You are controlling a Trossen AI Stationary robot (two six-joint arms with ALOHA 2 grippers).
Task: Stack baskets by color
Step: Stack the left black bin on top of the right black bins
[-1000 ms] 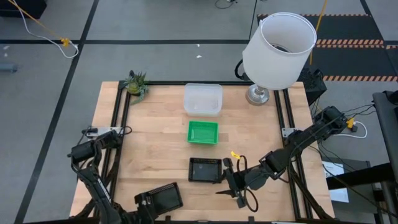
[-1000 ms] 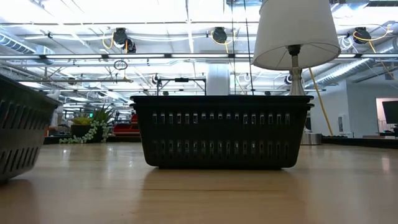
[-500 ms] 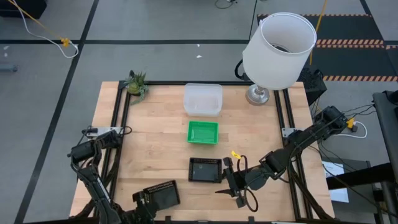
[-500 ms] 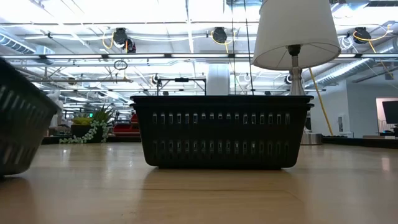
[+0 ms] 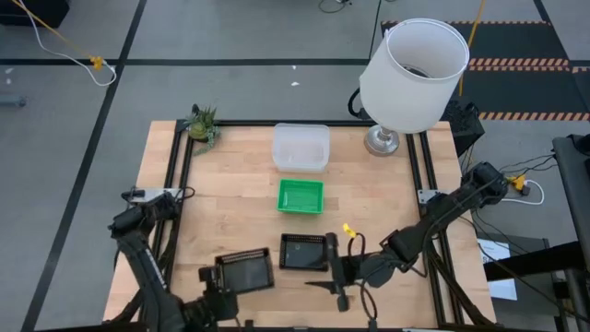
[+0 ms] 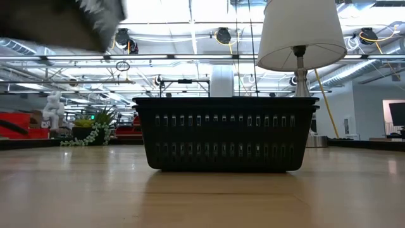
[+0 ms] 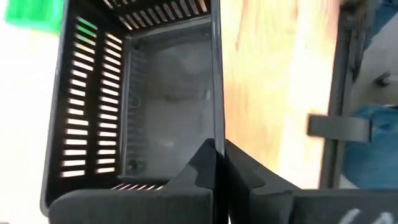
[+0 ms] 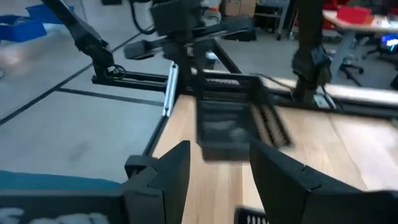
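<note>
Fingers of the left gripper (image 7: 216, 163) are pinched tight on the thin rim of a black basket (image 5: 246, 272), which hangs clear of the wood at the near edge of the table (image 5: 238, 194); from table height it shows only as a dark blur high in the corner. Just beside it on the table sits the black stack (image 5: 303, 251), and near that stack's other side the right gripper (image 5: 336, 281) waits with its fingers spread and nothing between them.

Past these, toward the middle of the table, lies the green stack (image 5: 300, 195), and beyond that the clear stack (image 5: 300, 146), with a small plant (image 5: 201, 124) at one far corner and a big white lamp (image 5: 412, 74) at the other.

To my eye the step in hand is carrying the lifted basket over to the black stack and nesting it. I'd say the grip on one wall only lets the basket hang tilted, so it wants to be levelled and kept high enough to pass over the stack's rim. Long sides should line up with long sides before lowering, then come down straight until the walls seat, and only then let go. The waiting arm sits close by, so the approach is safer from the carrying side.
</note>
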